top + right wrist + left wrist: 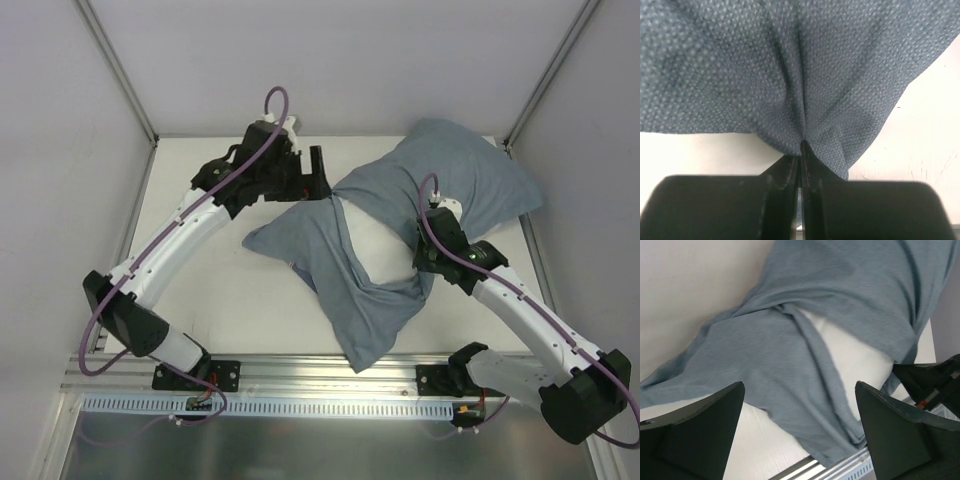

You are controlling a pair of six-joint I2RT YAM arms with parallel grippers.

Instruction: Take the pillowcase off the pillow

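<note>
Right wrist view has my right tool [801, 146] pinched shut on a fold of the pillowcase [790, 75], which lies half peeled on the table [230, 300] with the pillow [385, 245] showing mid-way; my left tool [797, 390] hangs wide open above. I'd pin the pillow with the left and pull the cloth slowly. No clue how much pillow the far bulge hides.

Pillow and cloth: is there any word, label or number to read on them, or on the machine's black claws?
There is no readable text in any view.
The pillowcase is plain grey-blue weave with no print.
The bare part of the pillow is plain white, with no tag in view.
The left gripper and the right gripper are bare black, with no marking.
</note>
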